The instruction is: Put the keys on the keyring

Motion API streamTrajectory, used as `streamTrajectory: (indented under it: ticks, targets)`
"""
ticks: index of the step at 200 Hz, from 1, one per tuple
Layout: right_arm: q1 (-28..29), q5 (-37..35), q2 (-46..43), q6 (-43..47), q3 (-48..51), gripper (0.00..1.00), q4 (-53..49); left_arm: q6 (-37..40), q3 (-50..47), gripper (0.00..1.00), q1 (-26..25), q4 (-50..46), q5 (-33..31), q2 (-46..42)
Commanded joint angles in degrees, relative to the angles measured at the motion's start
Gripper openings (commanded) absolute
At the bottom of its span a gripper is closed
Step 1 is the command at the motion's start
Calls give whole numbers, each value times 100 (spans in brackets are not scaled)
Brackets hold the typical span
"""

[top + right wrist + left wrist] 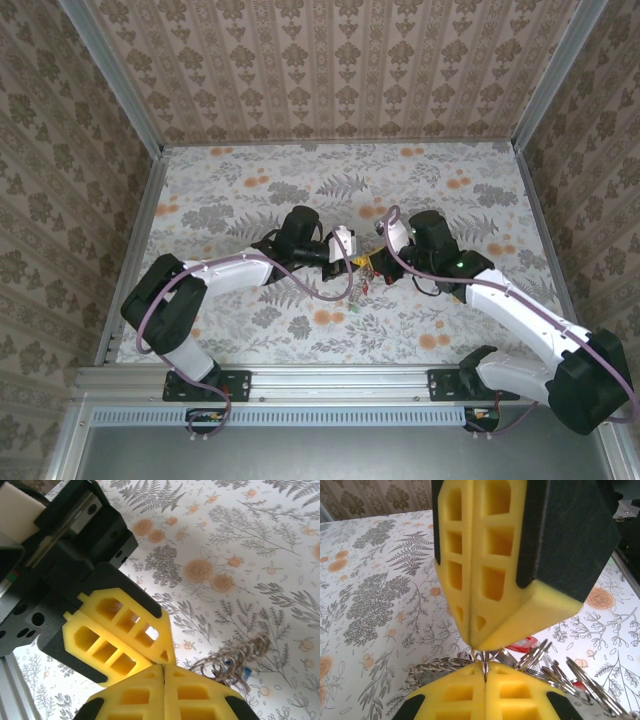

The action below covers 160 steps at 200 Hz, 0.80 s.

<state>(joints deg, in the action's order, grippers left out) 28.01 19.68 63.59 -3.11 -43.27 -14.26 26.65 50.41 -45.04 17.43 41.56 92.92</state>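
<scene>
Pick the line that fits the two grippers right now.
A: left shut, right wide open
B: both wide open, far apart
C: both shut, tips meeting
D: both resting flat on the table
C: in the left wrist view the left gripper and the right gripper each have their yellow fingers pressed together, tip against tip, just above the keys.

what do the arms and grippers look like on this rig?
Left arm and right arm: white links, black joints, a mauve cable running along each. Small green light on the right one. Left gripper and right gripper: yellow fingers with rectangular pockets, black backing.
</scene>
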Motion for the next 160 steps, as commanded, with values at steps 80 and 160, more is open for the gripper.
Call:
streamTrajectory:
  ticks: [80,160]
  targets:
    - [-39,-443,191,-577,-24,0,172,41,-174,0,-34,98,-196,-213]
    - [11,33,441,-391,-349,0,-28,82,-133,0,-128,110,-328,-222]
